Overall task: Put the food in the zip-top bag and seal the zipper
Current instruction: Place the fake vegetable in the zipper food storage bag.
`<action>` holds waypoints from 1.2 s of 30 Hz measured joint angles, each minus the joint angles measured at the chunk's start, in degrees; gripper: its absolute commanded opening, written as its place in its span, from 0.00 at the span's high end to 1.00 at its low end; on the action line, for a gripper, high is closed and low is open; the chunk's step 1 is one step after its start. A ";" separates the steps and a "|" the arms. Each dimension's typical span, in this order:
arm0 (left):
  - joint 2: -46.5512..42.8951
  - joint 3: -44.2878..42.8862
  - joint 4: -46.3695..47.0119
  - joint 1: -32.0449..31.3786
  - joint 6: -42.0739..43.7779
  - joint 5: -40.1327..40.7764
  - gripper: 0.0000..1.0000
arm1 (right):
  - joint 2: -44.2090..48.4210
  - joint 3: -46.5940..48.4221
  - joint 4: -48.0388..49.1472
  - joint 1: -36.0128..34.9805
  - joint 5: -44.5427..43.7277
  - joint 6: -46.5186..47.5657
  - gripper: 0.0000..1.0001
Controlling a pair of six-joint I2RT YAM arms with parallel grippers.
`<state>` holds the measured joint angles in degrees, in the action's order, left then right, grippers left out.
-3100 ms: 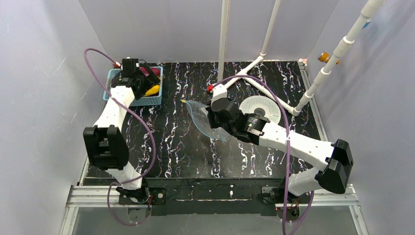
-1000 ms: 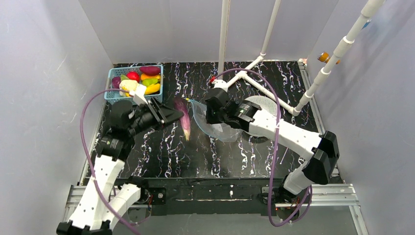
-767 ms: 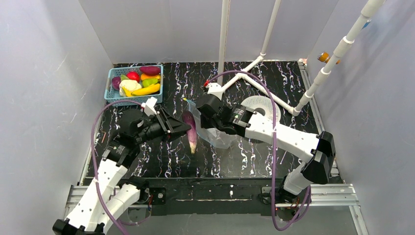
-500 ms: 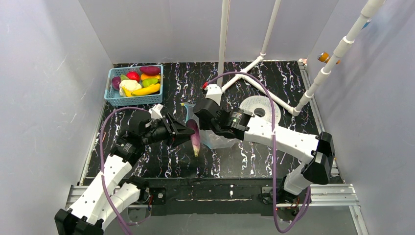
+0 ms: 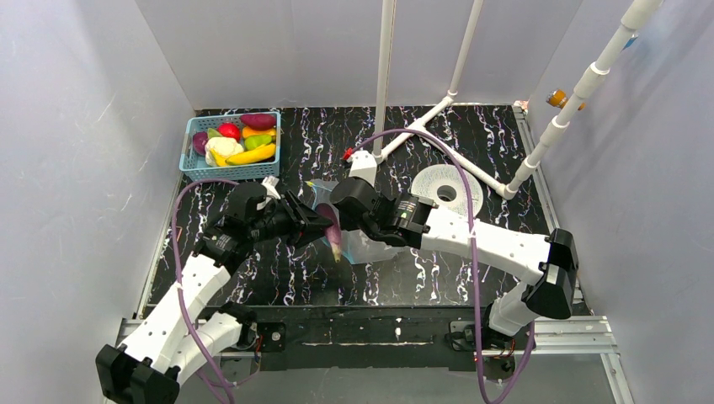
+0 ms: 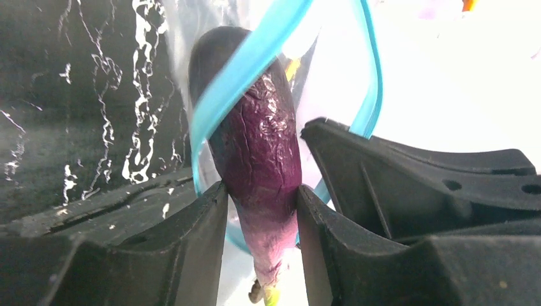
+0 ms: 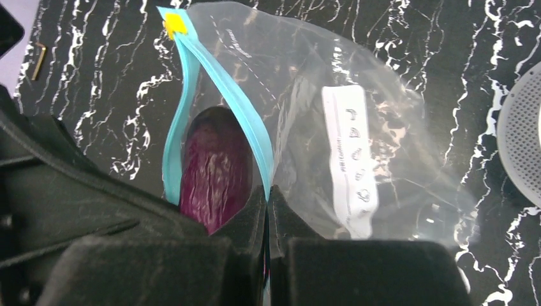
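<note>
1. Spreading under everything is the black, white-veined surface [image 5: 286,282]. My two arms meet over its middle.
2. My left arm [image 5: 195,282] reaches in from the near left and my right arm [image 5: 484,240] from the near right, wrists almost nose to nose.
3. The zip-top bag [image 7: 383,121] is between them, near the centre of the surface. It is clear and crinkled, with a white printed label [image 7: 349,159] on its side. I cannot tell whether its bottom rests on the surface.
4. The light-blue basket [image 5: 192,169] stands in the far left corner. It holds the rest of the food [image 5: 244,153]: yellow, red, green, orange and purple pieces.
5. The white perforated disc [image 5: 446,189] lies flat to the right of the bag, apart from it.
6. The eggplant [image 6: 263,150] is pinched by my left jaws, one finger on each side of its purple body. Its stem end pokes out below them. Its dark rounded end sits inside the bag's open mouth.
7. The zipper [image 7: 214,73], a thin blue-teal strip, loops open around that end, one lip on each side of it. My right jaws are pressed together on the right-hand lip.
8. A small yellow tab [image 7: 173,24] marks the far end of the zipper.
</note>
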<state>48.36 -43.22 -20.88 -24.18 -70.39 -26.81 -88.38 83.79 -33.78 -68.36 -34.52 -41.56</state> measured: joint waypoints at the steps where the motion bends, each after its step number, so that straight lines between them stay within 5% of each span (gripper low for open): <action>1: 0.63 -0.96 -0.81 0.00 0.96 0.87 1.00 | 0.09 -0.02 0.20 -0.02 0.39 0.00 0.99; 16: 4.70 -4.83 -5.22 -0.07 7.06 4.79 0.92 | 3.39 -2.23 2.75 -0.02 5.44 -0.17 0.99; 26: 5.22 -0.83 -0.20 -0.07 1.27 4.44 0.29 | 3.39 -2.27 2.91 -0.02 6.08 0.28 0.99; 36: 1.68 -1.81 -2.82 -0.07 5.46 4.46 0.18 | 4.39 -5.05 4.35 1.29 7.39 0.92 0.99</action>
<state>50.04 -45.04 -23.70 -24.25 -64.93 -22.35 -83.99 78.74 -29.43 -67.07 -27.14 -40.64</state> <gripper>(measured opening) 0.819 0.028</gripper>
